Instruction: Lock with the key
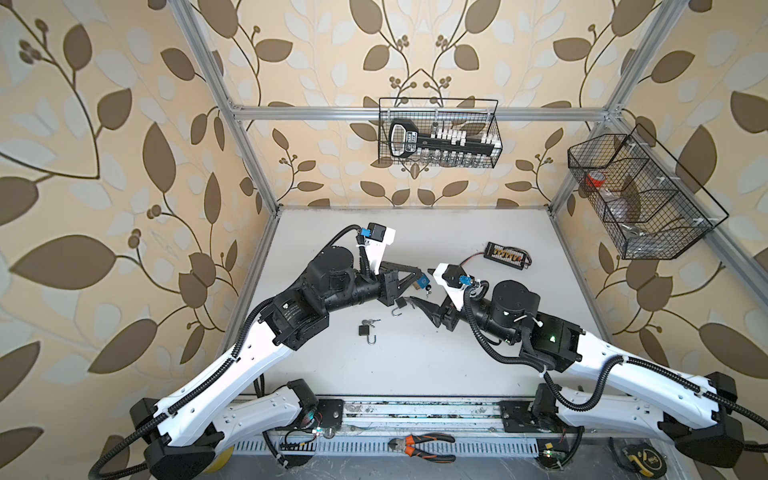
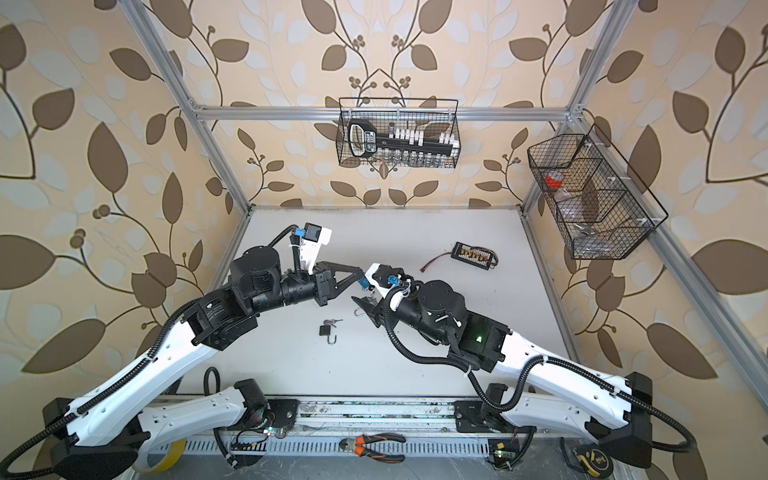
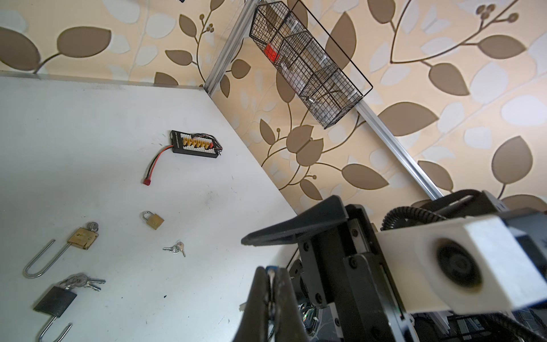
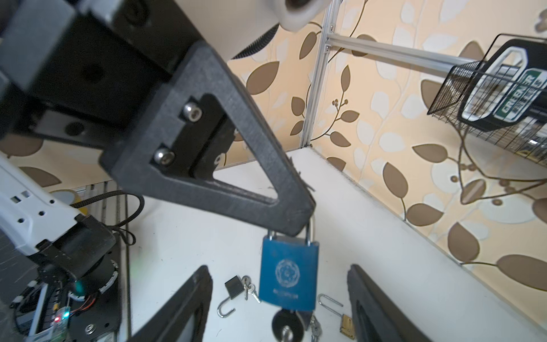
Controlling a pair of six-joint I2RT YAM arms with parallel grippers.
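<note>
A blue padlock (image 4: 288,275) hangs above the table. My left gripper (image 4: 299,219) is shut on its steel shackle (image 4: 310,234). A key (image 4: 286,325) with a round black head sticks out of the lock's underside, with more keys dangling beside it. My right gripper (image 4: 281,308) is open, its fingers (image 4: 189,305) standing wide on either side of the lock's lower end and touching nothing. In both top views the two grippers meet mid-table, with the left gripper (image 1: 417,277) holding the blue padlock (image 1: 424,281) and the right gripper (image 1: 422,293) just below. In the left wrist view only a blue sliver shows between the fingertips (image 3: 262,284).
Lying on the table are a black padlock (image 1: 364,330) with keys, a long-shackle brass padlock (image 3: 83,237), a small brass padlock (image 3: 154,219), loose keys (image 3: 176,248) and a charging board (image 1: 508,253). Wire baskets (image 1: 440,133) hang on the walls. Pliers (image 1: 422,446) lie at the front rail.
</note>
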